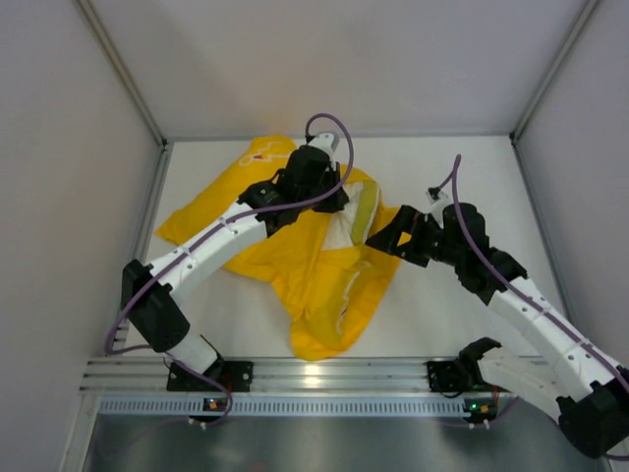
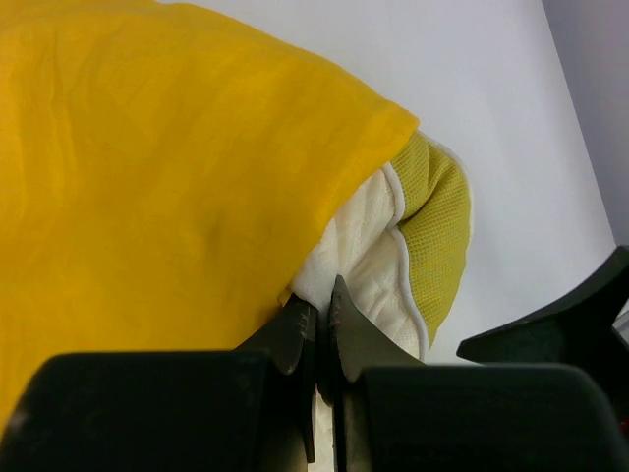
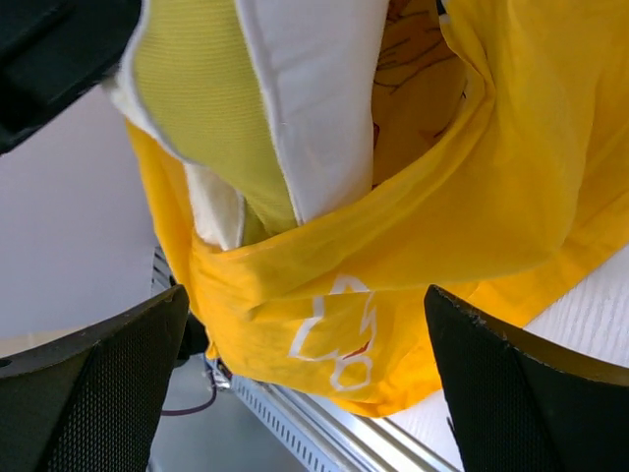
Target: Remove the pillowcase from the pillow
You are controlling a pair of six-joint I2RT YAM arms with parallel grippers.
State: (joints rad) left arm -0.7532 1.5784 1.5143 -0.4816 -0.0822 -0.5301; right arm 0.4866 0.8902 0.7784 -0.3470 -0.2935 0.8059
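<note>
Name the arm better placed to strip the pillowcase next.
Right, probably. The right hand is open with the pillowcase hem bunched just ahead of it. The left hand is shut at the exposed corner of the pillow, better suited to anchoring.

The table (image 1: 432,315) is white and flat. A shiny metal rail (image 1: 324,376) runs along its near edge. A bright yellow pillowcase (image 1: 324,285) lies crumpled on the table. One floppy end of it comes close to the middle of the rail. The rest spreads away from the rail, back and to the left. It has a thin white drawing on the part near the rail. A pillow (image 1: 362,206) pokes out of the pillowcase on the side away from the rail. It is cream with a yellow-green strip and white edging.
</note>
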